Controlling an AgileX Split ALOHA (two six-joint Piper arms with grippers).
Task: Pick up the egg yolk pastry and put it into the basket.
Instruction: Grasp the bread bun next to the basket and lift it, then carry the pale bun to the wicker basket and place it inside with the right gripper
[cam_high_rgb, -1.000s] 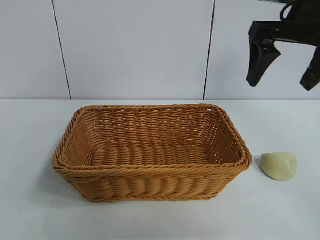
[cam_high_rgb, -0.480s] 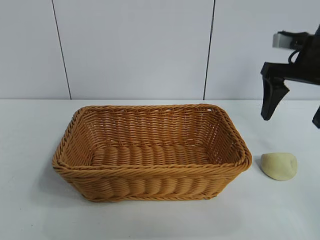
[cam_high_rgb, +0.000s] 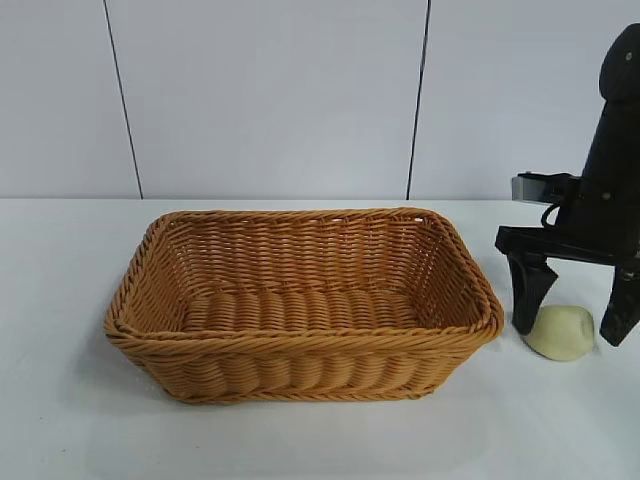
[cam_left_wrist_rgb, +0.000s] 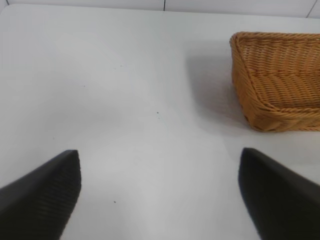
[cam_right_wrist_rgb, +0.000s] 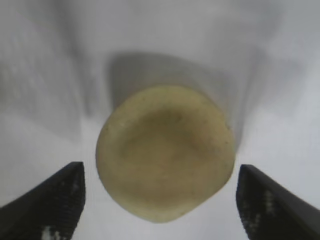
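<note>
The egg yolk pastry (cam_high_rgb: 560, 332), a small pale cream-yellow dome, lies on the white table just right of the basket (cam_high_rgb: 300, 345), a large orange-brown wicker basket with nothing in it. My right gripper (cam_high_rgb: 572, 325) is open and low over the table, one finger on each side of the pastry with gaps showing. In the right wrist view the pastry (cam_right_wrist_rgb: 165, 150) lies between the two fingertips (cam_right_wrist_rgb: 55, 200). My left gripper (cam_left_wrist_rgb: 159, 195) is open and empty above bare table, with a basket corner (cam_left_wrist_rgb: 272, 85) in its view. It is not in the exterior view.
The white table (cam_high_rgb: 70, 420) runs back to a white panelled wall (cam_high_rgb: 270, 100). The basket's right rim (cam_high_rgb: 488, 300) lies close to the right gripper's left finger.
My right gripper has come down from high at the upper right to table level and now straddles the pastry. The pastry and basket have not moved.
</note>
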